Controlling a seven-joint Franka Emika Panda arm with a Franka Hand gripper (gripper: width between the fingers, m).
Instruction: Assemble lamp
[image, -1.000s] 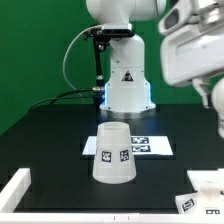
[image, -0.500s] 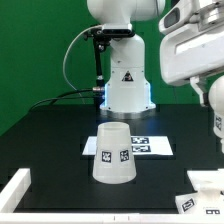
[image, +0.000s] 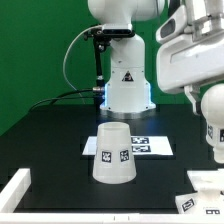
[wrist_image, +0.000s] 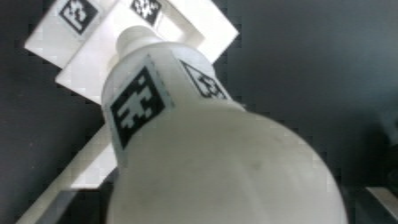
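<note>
The lamp shade (image: 112, 153), a white truncated cone with two tags, stands upright in the middle of the black table. The bulb (image: 214, 135) hangs in the air at the exterior view's right, round head up, stem pointing down. My gripper (image: 213, 102) is shut on it; one finger shows at the bulb's left side. In the wrist view the bulb (wrist_image: 205, 140) fills most of the picture, tags showing on its stem. Beyond its tip lies the square-footed base (wrist_image: 143, 35). The base (image: 205, 183) sits on the table at the front right, below the bulb.
The marker board (image: 148, 146) lies flat behind the shade. The robot's pedestal (image: 125, 85) stands at the back centre with a black cable to its left. A white rail (image: 15, 188) lies at the front left corner. Another white strip (wrist_image: 89, 165) shows beside the base.
The arm has come down at the exterior view's right, carrying the bulb lower and closer to the base. The shade and base have not moved.
</note>
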